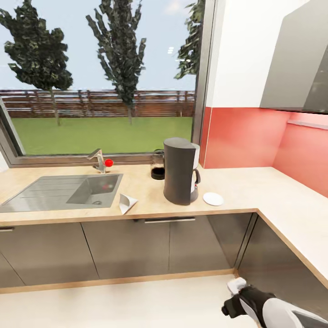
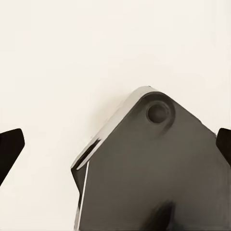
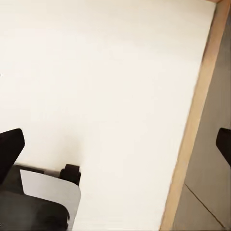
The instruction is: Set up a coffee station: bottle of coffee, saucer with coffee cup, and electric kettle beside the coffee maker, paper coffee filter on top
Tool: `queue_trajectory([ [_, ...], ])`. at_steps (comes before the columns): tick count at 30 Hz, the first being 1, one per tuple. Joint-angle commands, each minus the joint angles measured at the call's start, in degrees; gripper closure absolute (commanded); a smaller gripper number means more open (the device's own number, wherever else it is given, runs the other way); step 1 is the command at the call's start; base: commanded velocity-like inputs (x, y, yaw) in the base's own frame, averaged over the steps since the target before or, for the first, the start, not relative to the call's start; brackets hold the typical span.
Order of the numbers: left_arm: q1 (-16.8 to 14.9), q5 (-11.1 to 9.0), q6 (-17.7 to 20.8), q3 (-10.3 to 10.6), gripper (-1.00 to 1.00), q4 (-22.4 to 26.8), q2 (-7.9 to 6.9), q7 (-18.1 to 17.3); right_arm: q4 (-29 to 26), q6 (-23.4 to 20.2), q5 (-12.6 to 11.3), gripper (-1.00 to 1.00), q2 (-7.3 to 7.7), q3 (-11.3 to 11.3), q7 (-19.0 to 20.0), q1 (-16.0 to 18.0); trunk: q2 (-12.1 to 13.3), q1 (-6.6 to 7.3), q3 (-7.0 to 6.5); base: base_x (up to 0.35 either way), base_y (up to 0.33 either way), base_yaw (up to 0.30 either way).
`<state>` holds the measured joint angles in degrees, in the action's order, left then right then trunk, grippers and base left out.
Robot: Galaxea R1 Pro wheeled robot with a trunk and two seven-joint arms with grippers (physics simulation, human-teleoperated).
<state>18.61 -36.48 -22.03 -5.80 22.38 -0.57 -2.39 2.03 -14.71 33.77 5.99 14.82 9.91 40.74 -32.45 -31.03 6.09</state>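
Observation:
The dark grey coffee maker (image 1: 180, 171) stands on the light wood countertop (image 1: 255, 191) under the window. Close by its far left side is a small glass bottle with dark contents (image 1: 158, 165). A white saucer (image 1: 213, 198) lies just to its right with nothing on it. A white paper filter (image 1: 127, 202) rests on the counter between the sink and the coffee maker. My right arm (image 1: 257, 305) hangs low over the floor in front of the cabinets. The left gripper (image 2: 115, 149) and the right gripper (image 3: 115, 149) are both open and hold nothing.
A grey sink (image 1: 64, 191) with a faucet (image 1: 98, 160) and a red knob (image 1: 108, 162) is set in the counter at left. The counter turns along the red wall (image 1: 246, 136) at right, under a grey wall cabinet (image 1: 296, 59). Grey cabinet doors (image 1: 127, 248) stand ahead.

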Motion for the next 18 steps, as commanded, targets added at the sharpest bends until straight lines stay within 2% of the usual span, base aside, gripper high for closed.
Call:
queue_trajectory([
  [1,0.02,-0.53,-0.04,0.03,-1.00,0.10,0.12,-0.25,0.07,0.69,0.59,-1.00,-0.07,0.48,0.10,-1.96,-0.09,-0.03,0.09,0.000,0.000,0.000],
  [2,0.02,-0.38,-0.18,0.10,-1.00,0.12,0.70,-0.25,0.08,2.42,0.59,-1.00,-0.21,0.47,0.03,-5.84,-0.09,-0.03,0.09,0.000,0.000,0.000],
  [7,0.02,-0.34,-1.86,0.14,-1.00,0.12,1.17,-0.25,0.08,8.77,0.58,-1.00,-0.35,0.50,0.00,-13.76,-0.09,-0.03,0.09,0.000,0.000,0.000],
  [11,0.02,-0.22,-2.53,0.19,-1.00,0.18,0.89,-0.25,0.08,13.02,0.53,-1.00,-0.14,0.53,0.02,-22.48,-0.09,-0.03,0.09,0.000,0.000,0.000],
  [13,0.02,-0.13,-2.61,0.22,-1.00,0.20,0.75,-0.25,0.08,14.64,0.54,-1.00,0.09,0.54,0.02,-24.94,-0.09,-0.03,0.09,0.000,0.000,0.000],
  [15,0.02,-0.04,-2.65,0.28,-1.00,0.54,0.02,-0.25,0.08,16.94,0.56,-1.00,0.98,0.53,0.02,-28.00,-0.09,-0.03,0.09,0.000,0.000,0.000],
  [18,0.02,-0.01,-2.51,0.29,-1.00,0.83,-1.08,-0.25,0.08,18.30,0.58,-1.00,1.33,0.51,0.22,-29.92,-0.09,-0.03,0.09,0.000,0.000,0.000],
])
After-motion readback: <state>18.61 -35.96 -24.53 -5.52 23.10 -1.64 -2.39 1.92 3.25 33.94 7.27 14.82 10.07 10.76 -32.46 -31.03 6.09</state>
